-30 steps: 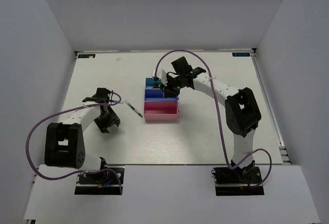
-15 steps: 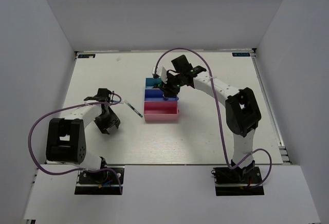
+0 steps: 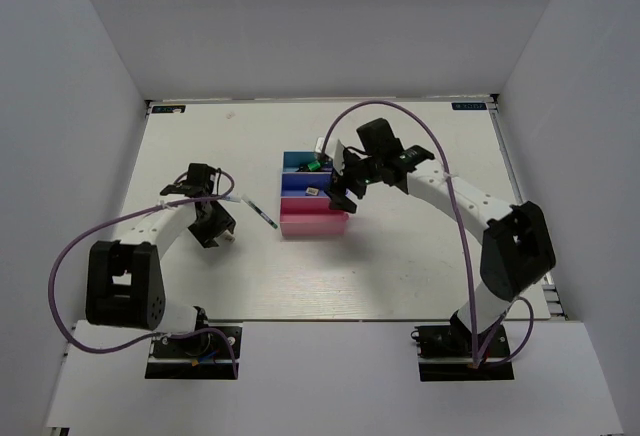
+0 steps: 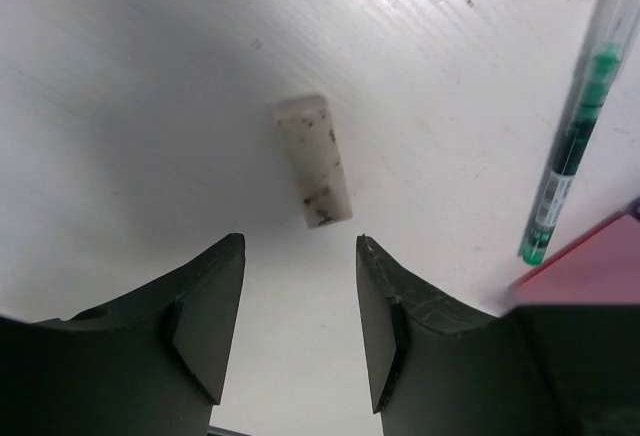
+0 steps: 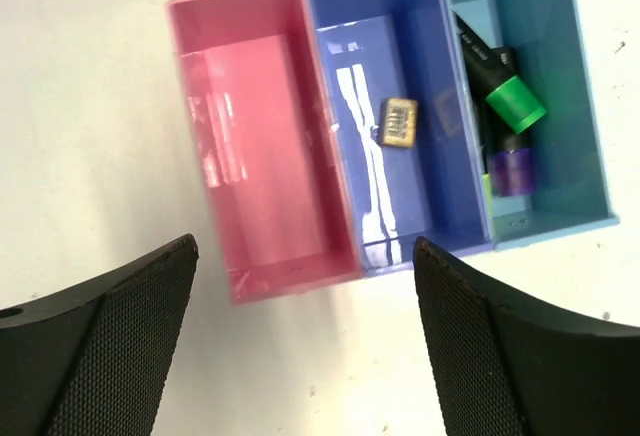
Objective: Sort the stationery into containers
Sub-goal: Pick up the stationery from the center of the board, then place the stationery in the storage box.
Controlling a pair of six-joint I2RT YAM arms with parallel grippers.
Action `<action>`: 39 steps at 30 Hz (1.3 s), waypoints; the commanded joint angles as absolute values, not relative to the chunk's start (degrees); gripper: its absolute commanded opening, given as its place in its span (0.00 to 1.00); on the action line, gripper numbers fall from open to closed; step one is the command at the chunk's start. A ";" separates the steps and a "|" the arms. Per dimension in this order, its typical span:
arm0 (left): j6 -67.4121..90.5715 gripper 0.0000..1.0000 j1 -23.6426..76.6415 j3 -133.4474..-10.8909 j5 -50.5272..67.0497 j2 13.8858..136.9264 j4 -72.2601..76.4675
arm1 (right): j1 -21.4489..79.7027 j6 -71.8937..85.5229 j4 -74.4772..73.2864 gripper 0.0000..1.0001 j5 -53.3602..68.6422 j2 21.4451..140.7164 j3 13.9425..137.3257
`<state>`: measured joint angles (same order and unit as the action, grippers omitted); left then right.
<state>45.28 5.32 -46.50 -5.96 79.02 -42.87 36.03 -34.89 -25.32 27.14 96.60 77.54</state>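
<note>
Right wrist view: the trays [image 5: 262, 156] are seen under the right gripper [image 5: 303, 256], spread wide and empty, with markers [image 5: 503, 91] in the teal tray [image 5: 540, 16] at two o'clock and a tan cube [image 5: 398, 122] in the blue tray [image 5: 395, 51]. The left gripper [image 4: 300, 246] is held half-open, empty.

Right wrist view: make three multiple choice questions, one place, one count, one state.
1. The small tan cube lies in the: A) pink plastic tray B) blue plastic tray C) teal plastic tray
2. The row of trays counts: A) two B) four C) three
3. The right arm's jaws are: A) wide open B) shut on a marker C) shut, empty
B, the cube sits on the blue floor; C, pink, blue, teal side by side; A, the jaws stand far apart.
</note>
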 commanded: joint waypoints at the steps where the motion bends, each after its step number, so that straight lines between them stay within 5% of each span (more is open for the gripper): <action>1: 47.90 0.59 5.62 -49.04 -6.24 83.05 -42.01 | 35.60 -32.26 -22.24 0.89 29.18 90.20 72.70; 10: 51.24 0.59 6.06 -50.53 -8.79 89.73 -39.72 | 34.89 -30.67 -19.69 0.82 29.09 78.58 59.68; 20: 49.23 0.03 6.50 -51.76 -10.46 90.53 -42.97 | 32.78 -27.86 -18.54 0.77 31.02 70.41 51.51; 22: 48.26 0.00 7.20 -54.21 -10.37 88.87 -44.38 | 32.26 -27.16 -19.42 0.63 31.38 68.91 51.24; 23: 46.34 0.00 7.64 -55.19 -10.46 87.55 -44.91 | 32.08 -26.81 -20.64 0.43 31.29 68.56 51.50; 24: 45.54 0.00 9.73 -56.15 -10.81 85.89 -45.26 | 31.82 -25.76 -21.52 0.00 29.46 67.25 51.68; 29: 40.26 0.00 16.43 -69.23 -10.91 83.76 -46.49 | 31.20 -17.85 -22.15 0.00 17.42 66.18 52.38; 31: 40.43 0.00 19.50 -73.55 -9.33 85.16 -46.41 | 30.85 -16.09 -23.71 0.69 13.19 67.32 52.82; 32: 42.95 0.00 20.90 -76.00 -8.62 86.38 -46.23 | 30.68 -16.00 -24.25 0.90 13.62 68.11 53.17; 35: 49.18 0.00 22.76 -80.23 -7.56 90.95 -45.62 | 29.80 -15.21 -25.31 0.88 14.15 68.82 53.70; 37: 51.49 0.00 24.60 -83.23 -7.21 93.95 -44.13 | 28.92 -14.42 -24.70 0.69 13.80 67.95 52.91; 39: 54.92 0.00 25.83 -85.07 -7.56 97.28 -42.72 | 28.31 -14.15 -23.29 0.63 13.19 67.24 51.86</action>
